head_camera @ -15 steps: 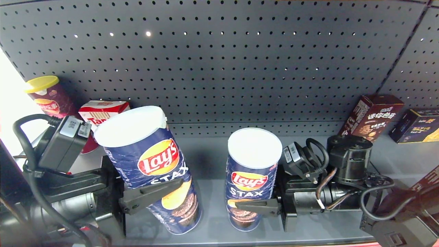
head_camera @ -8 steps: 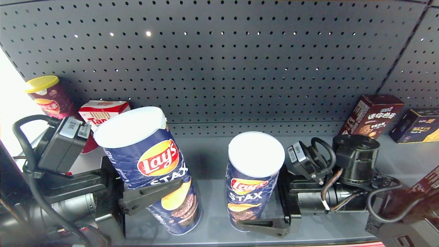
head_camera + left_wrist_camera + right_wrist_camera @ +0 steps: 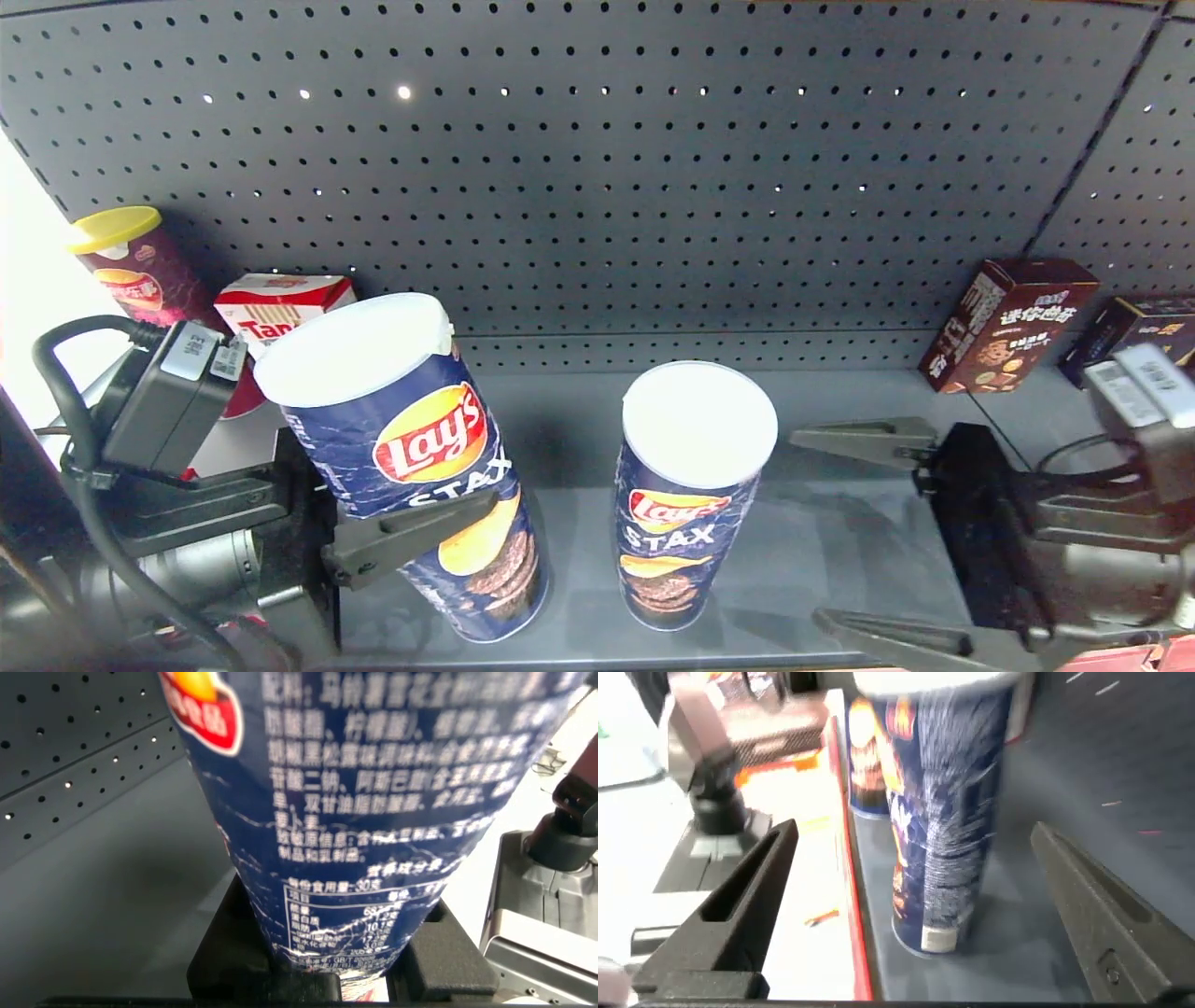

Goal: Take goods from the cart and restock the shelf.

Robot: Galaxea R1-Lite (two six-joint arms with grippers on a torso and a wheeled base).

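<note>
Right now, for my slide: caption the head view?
Left pincer grips blue white-lidded chip canister; open right pincer beside second canister.

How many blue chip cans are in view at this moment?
2. The tilted blue can is clamped in the left gripper, left of centre; the upright blue can stands at centre, apart from the open right gripper. None seems hidden.
</note>
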